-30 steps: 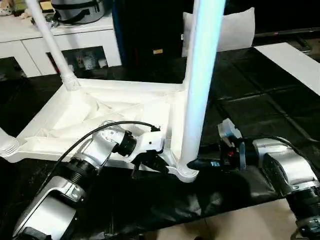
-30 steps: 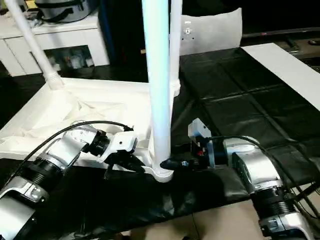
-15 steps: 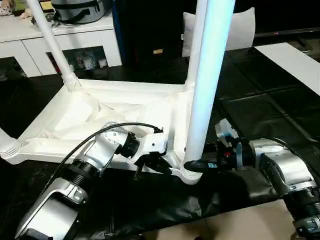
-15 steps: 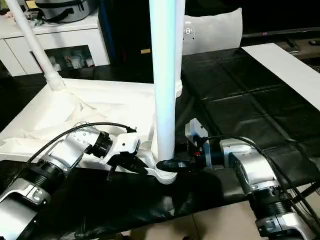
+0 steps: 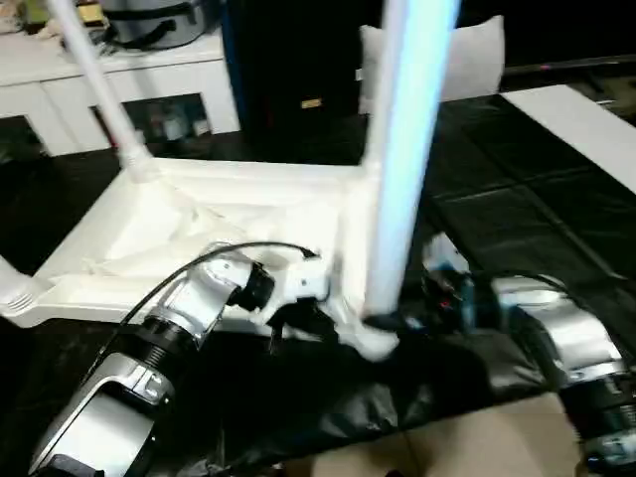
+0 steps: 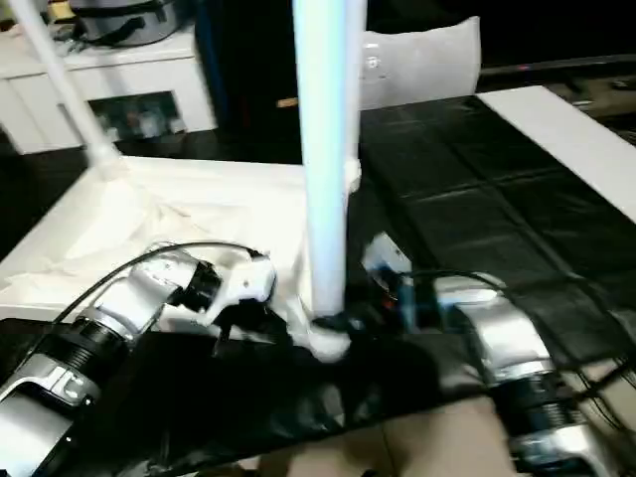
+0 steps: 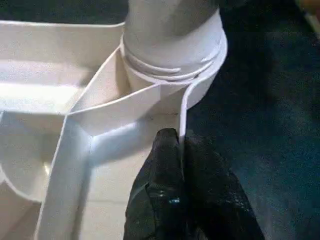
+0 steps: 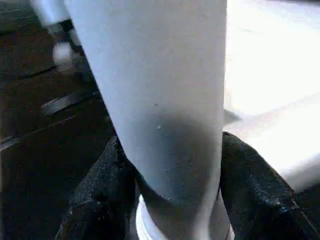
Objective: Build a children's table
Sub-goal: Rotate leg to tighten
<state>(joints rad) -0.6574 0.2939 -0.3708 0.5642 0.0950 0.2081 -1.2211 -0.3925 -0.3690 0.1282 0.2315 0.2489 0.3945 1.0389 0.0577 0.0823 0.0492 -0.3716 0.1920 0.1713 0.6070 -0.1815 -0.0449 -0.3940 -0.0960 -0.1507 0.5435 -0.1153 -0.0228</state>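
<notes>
**Two grippers at the near corner of the upturned table top**

Four legs stand in view on the white table top, which lies underside up on the black-covered work surface. From my seat, going left to right: a socket end of one leg shows at the near left corner, and a second leg rises slanting from the far left corner, in front of the white cabinet.

My left gripper is pinched shut on the thin outer rim of the table top, one black finger on each side of the wall, just beside the corner socket. I see the same grip from the head camera, at the near edge of the top.

The nearest leg stands upright in that near right corner socket. My right gripper has its two black fingers set around the base of this leg, one on each side, pressed against the tube just above the socket collar
</notes>
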